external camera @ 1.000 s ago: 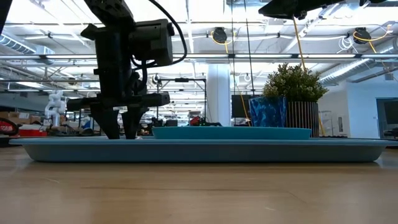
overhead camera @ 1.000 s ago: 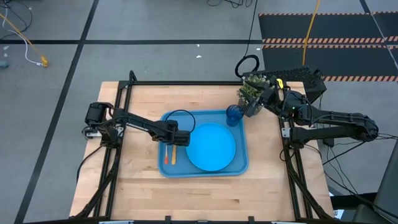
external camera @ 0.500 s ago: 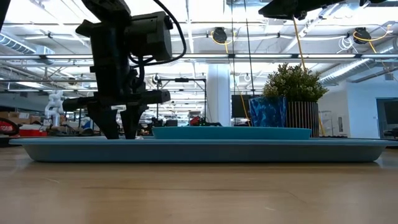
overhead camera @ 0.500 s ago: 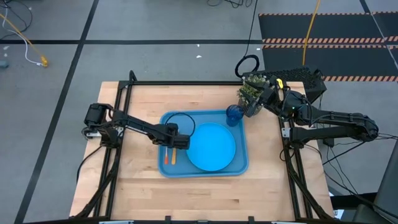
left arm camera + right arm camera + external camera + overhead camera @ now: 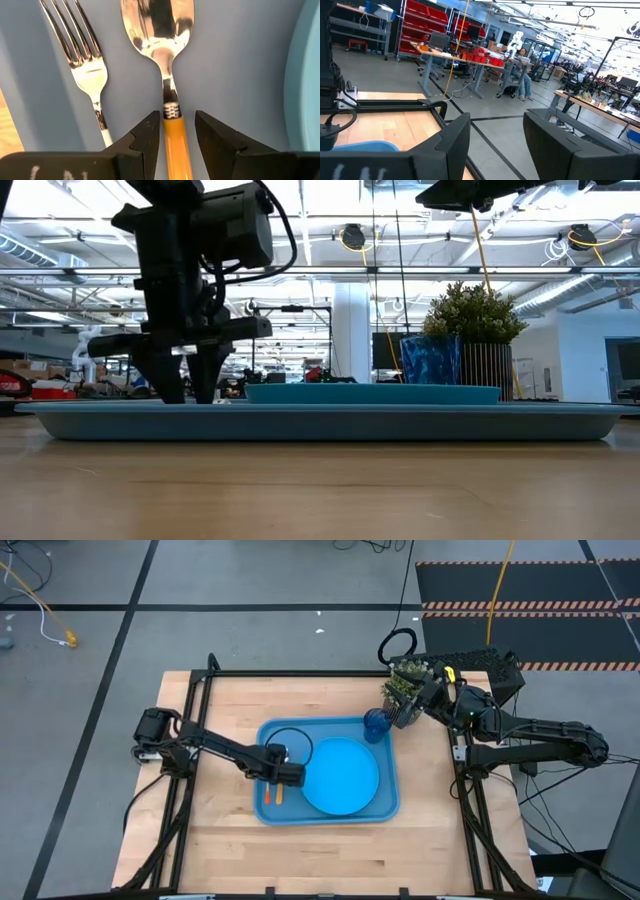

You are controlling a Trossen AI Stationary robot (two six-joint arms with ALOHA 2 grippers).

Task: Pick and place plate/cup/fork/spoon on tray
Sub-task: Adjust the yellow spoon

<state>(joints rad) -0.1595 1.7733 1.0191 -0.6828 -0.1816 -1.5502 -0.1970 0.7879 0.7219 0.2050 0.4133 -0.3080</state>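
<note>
- The tray [image 5: 388, 802] sits mid-desk and carries everything: the plate [image 5: 340, 775] on its right half, the cup [image 5: 376, 724] in the far right corner.
- Left claw [image 5: 173, 131] has drifted nearer along the tray's left side — jaws spread, straddling the spoon [image 5: 162, 45] handle, not pinching; the fork [image 5: 80, 60] lies just beside.
- Right claw [image 5: 492, 145] waits spread by the potted plant [image 5: 403, 690] — nothing blocks; the placing looks complete.

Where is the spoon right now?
In the high view the spoon lies on the tray's left side, between the fork and the plate, its handle between the open left claw fingers.
</note>
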